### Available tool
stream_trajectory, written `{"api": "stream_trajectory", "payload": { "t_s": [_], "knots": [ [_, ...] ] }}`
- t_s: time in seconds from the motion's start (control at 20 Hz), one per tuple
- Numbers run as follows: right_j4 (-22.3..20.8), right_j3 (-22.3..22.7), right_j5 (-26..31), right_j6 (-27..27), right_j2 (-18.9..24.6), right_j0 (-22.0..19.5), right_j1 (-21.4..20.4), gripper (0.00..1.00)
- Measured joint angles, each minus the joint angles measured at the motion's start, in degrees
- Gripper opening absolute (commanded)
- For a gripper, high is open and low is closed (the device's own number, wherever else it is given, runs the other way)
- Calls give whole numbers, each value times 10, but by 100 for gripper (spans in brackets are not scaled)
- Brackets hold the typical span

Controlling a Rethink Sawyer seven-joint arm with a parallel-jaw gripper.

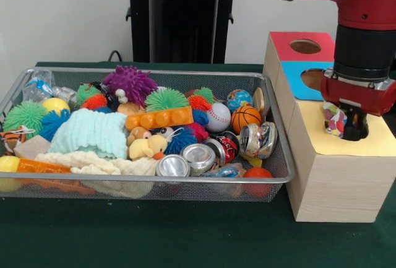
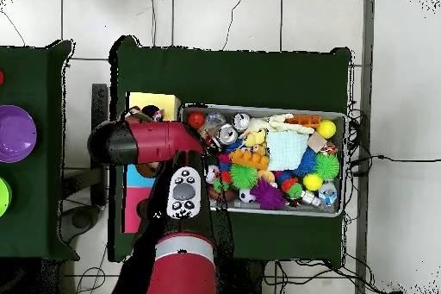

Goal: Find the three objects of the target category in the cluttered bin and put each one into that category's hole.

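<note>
My gripper (image 1: pixel 346 127) hangs low over the yellow top (image 1: pixel 315 125) of the light wooden box, right of the bin. It is shut on a wrinkly whitish bundle (image 1: pixel 335 122) with red and blue patches. The round hole in the yellow top is partly hidden under the gripper and the bundle. The wire mesh bin (image 1: pixel 148 72) is full of toys. Another whitish crinkly bundle (image 1: pixel 38 86) lies in its far left corner. In the overhead view the red arm (image 2: pixel 151 141) covers the gripper; the yellow top (image 2: pixel 164 101) and the bin (image 2: pixel 267 109) show.
The red-topped opening (image 1: pixel 305 46) and blue-topped opening (image 1: pixel 314 79) lie behind the yellow one. The bin holds spiky rubber balls (image 1: pixel 130 82), silver cans (image 1: pixel 173 166), a basketball (image 1: pixel 245 117), a baseball (image 1: pixel 218 117) and a mint knitted cloth (image 1: pixel 90 132). Purple bowl (image 2: pixel 15 133) on the side table.
</note>
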Motion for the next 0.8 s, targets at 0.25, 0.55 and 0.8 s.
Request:
{"api": "stream_trajectory", "payload": {
  "t_s": [0.25,0.55,0.8],
  "knots": [
    [0,-1,0,0,-3,3,0,0],
    [0,-1,0,0,-7,7,0,0],
    [0,-10,0,0,-20,17,7,0]
  ]
}}
